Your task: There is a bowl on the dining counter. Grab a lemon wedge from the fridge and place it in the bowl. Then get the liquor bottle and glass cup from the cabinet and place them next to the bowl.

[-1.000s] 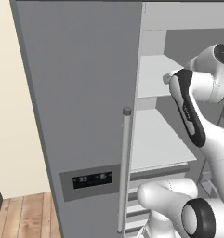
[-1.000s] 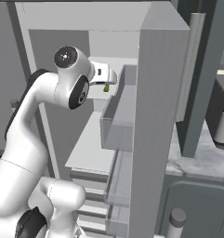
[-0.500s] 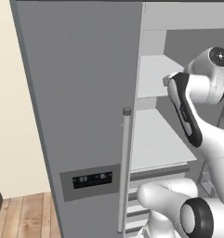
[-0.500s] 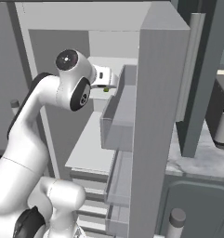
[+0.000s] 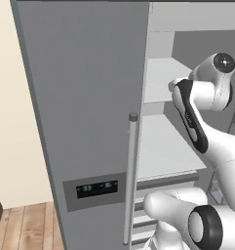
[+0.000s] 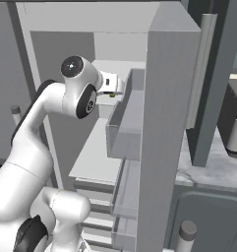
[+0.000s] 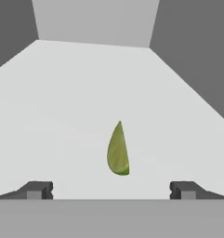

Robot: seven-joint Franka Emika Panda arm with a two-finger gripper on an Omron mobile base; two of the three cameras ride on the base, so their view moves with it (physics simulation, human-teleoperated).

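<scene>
The fridge (image 5: 85, 97) stands with its right door (image 6: 169, 123) swung open, and my arm reaches onto an upper shelf (image 7: 62, 116). The lemon wedge (image 7: 118, 149), a yellow-green sliver, lies on that white shelf just ahead of my gripper (image 7: 111, 189) and between the lines of its two fingertips. It also shows as a small green speck (image 6: 112, 95) under the white hand (image 6: 108, 82). The gripper is open, fingers wide apart, with nothing between them. The bowl, dining counter, liquor bottle, glass cup and cabinet are out of view.
A door bin (image 6: 125, 125) on the open door sits close to the right of the hand. The shelf is boxed in by grey side walls and a back wall (image 7: 95, 21). A lower shelf (image 5: 163, 146) and drawers lie beneath. A long silver handle (image 5: 130, 180) runs down the closed door.
The hand has sunk slightly toward the shelf and the lemon wedge. The jaws have stayed wide open.
</scene>
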